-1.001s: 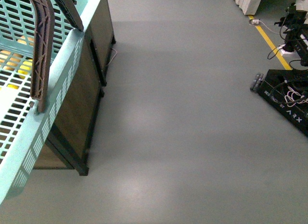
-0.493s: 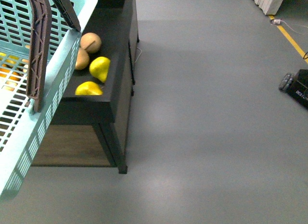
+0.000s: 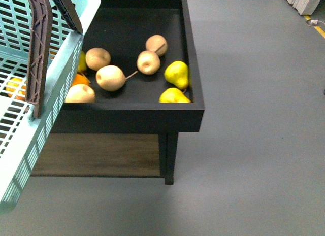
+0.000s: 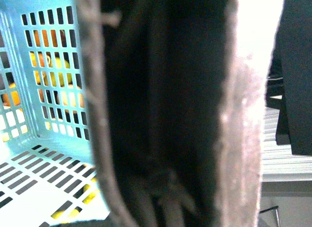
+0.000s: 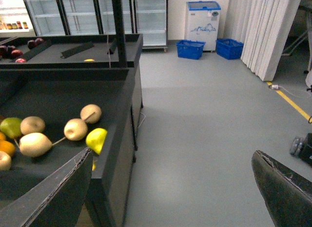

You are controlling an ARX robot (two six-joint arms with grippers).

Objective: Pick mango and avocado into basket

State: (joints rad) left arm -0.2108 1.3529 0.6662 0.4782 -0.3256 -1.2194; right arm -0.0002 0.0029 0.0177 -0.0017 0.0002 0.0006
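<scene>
The light turquoise basket (image 3: 76,48) fills the left edge of the front view, held up beside a black fruit table (image 3: 132,114). My left gripper is shut on its brown handle (image 4: 161,114), which fills the left wrist view and hides the fingers. The basket's slotted wall (image 4: 44,90) shows behind it, with yellow and orange fruit seen through the slots. My right gripper (image 5: 165,193) hangs open over bare floor next to the table, nothing between its fingers (image 5: 48,197). No mango or avocado shows that I can make out.
The black table holds tan pears (image 3: 110,77), yellow pears (image 3: 176,73) and an orange fruit (image 3: 78,79). A second black bin (image 5: 73,44) stands behind it. Glass fridges, blue crates (image 5: 190,49) and a white curtain (image 5: 268,31) line the back. Grey floor (image 3: 254,144) spreads to the right.
The front view has swung left. The black table with its pears has slid from the left edge to the middle of the picture. The basket keeps its place in the view.
</scene>
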